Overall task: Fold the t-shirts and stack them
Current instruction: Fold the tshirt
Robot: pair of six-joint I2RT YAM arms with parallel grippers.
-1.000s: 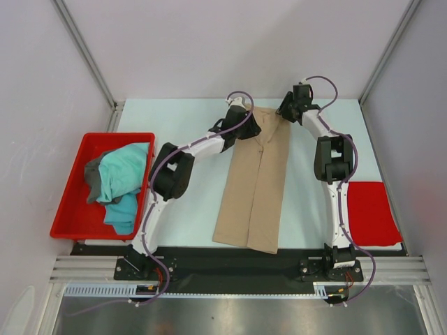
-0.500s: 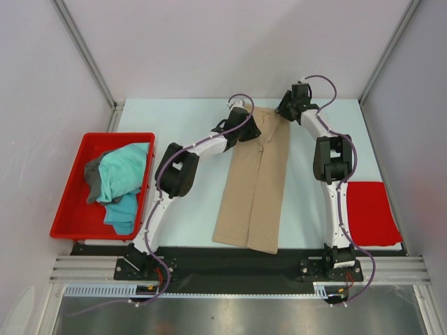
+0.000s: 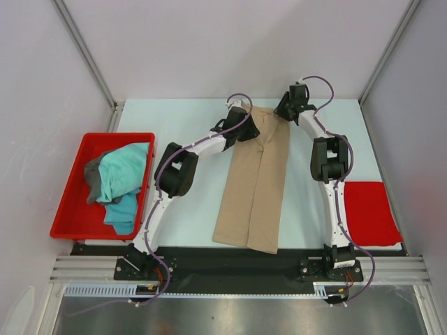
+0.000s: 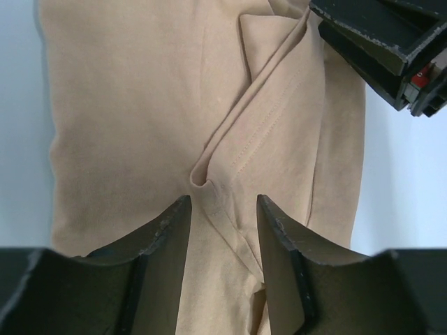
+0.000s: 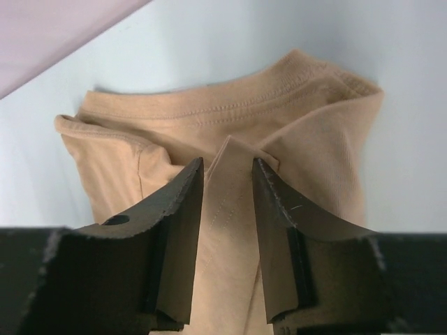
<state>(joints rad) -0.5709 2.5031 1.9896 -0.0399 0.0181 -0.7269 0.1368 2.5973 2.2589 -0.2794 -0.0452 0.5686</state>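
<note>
The tan-beige t-shirt (image 3: pixel 255 188) lies folded lengthwise into a long strip down the middle of the table, collar end at the far side. My left gripper (image 3: pixel 250 131) is at its far left corner. In the left wrist view it is open (image 4: pixel 223 209), jaws low over a folded sleeve ridge of the tan cloth (image 4: pixel 126 105). My right gripper (image 3: pixel 283 114) is at the far right corner. It is open (image 5: pixel 228 171), its jaws straddling a raised hemmed fold of the shirt (image 5: pixel 314 132) just below the collar. The teal t-shirt (image 3: pixel 126 171) and the dark grey t-shirt (image 3: pixel 92 180) lie crumpled in the red tray.
The red plastic tray (image 3: pixel 70 225) stands at the left edge of the table. A flat red mat (image 3: pixel 370 213) lies at the near right. The right gripper's body (image 4: pixel 380 38) shows at the top right of the left wrist view, close to the left gripper.
The right arm has drawn in slightly to the left at the shirt's far right corner, and its jaws have narrowed. The left arm has hardly moved.
</note>
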